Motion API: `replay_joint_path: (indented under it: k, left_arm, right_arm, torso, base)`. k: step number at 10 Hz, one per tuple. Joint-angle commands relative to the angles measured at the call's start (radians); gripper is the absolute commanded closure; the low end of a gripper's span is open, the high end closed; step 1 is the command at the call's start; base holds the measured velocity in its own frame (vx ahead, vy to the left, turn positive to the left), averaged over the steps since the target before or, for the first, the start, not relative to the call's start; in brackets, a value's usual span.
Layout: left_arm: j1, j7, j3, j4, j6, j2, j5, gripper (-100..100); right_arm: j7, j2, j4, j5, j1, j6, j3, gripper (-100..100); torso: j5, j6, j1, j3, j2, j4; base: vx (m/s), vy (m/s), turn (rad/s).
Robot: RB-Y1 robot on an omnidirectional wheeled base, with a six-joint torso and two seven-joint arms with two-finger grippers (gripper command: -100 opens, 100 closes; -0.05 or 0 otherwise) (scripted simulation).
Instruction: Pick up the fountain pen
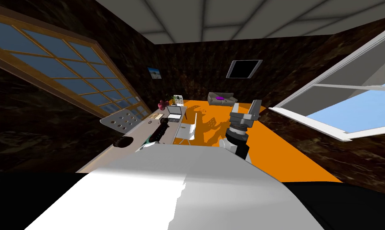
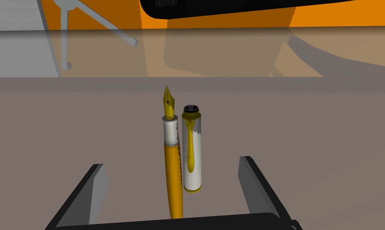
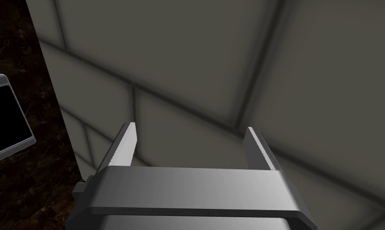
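Note:
The fountain pen [image 2: 173, 167] lies on a grey-brown desk top [image 2: 307, 131], its yellow barrel between my left gripper's fingers and its gold nib pointing away. Its white cap [image 2: 192, 159] with a gold clip lies right beside it, parallel. My left gripper [image 2: 173, 183] is open, one finger [image 2: 97, 187] on each side of pen and cap, neither touching them. My right gripper [image 1: 246, 108] is raised over the orange floor to the right of the desk, and it is open [image 3: 191, 145] with nothing between its fingers.
The long desk [image 1: 107, 155] runs along the window wall and carries a laptop [image 1: 175, 114] and a dark round object [image 1: 123, 141], with a perforated grey chair back at the desk's far side. A white chair [image 1: 188, 131] stands beside it. A black object [image 2: 235, 6] lies beyond the pen.

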Motion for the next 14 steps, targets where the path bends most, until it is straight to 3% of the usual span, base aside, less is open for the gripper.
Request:
replay_joint_path:
  k: [1, 2, 3, 4, 5, 14]
  left_arm:
    - [-0.011, -0.003, 0.000, 0.033, 0.032, 0.023, 0.010, -100]
    - [-0.009, -0.003, -0.001, 0.025, 0.015, 0.011, 0.006, -100]
    - [-0.010, -0.003, -0.001, 0.028, 0.018, 0.013, 0.006, 0]
    - [-0.033, 0.008, 0.015, 0.077, 0.003, 0.007, 0.009, -100]
    - [-0.057, 0.019, 0.030, 0.103, -0.011, 0.000, 0.011, -100]
    - [-0.175, 0.076, 0.107, 0.357, -0.084, -0.030, 0.024, -100]
  right_arm:
    - [0.000, 0.000, 0.000, 0.000, 0.000, 0.000, 0.000, 0]
    - [0.000, 0.000, 0.000, 0.000, 0.000, 0.000, 0.000, 0]
    - [0.000, 0.000, 0.000, 0.000, 0.000, 0.000, 0.000, 0]
    - [0.000, 0.000, 0.000, 0.000, 0.000, 0.000, 0.000, 0]
    - [0.000, 0.000, 0.000, 0.000, 0.000, 0.000, 0.000, 0]
    - [0.000, 0.000, 0.000, 0.000, 0.000, 0.000, 0.000, 0]
  torso:
    - [0.000, 0.000, 0.000, 0.000, 0.000, 0.000]
    - [0.000, 0.000, 0.000, 0.000, 0.000, 0.000]
    - [0.000, 0.000, -0.001, 0.000, 0.001, 0.000]
    - [0.000, 0.000, -0.002, 0.001, 0.001, 0.000]
    - [0.000, 0.001, -0.001, 0.002, 0.004, 0.001]
    - [0.000, -0.001, -0.001, 0.004, 0.006, 0.002]
  base:
    - [0.025, 0.027, -0.113]
    - [0.011, 0.014, -0.023]
    - [0.000, 0.000, 0.000]
    - [-0.064, 0.026, -0.297]
    - [-0.170, 0.080, -0.637]
    - [-0.109, 0.026, -0.215]
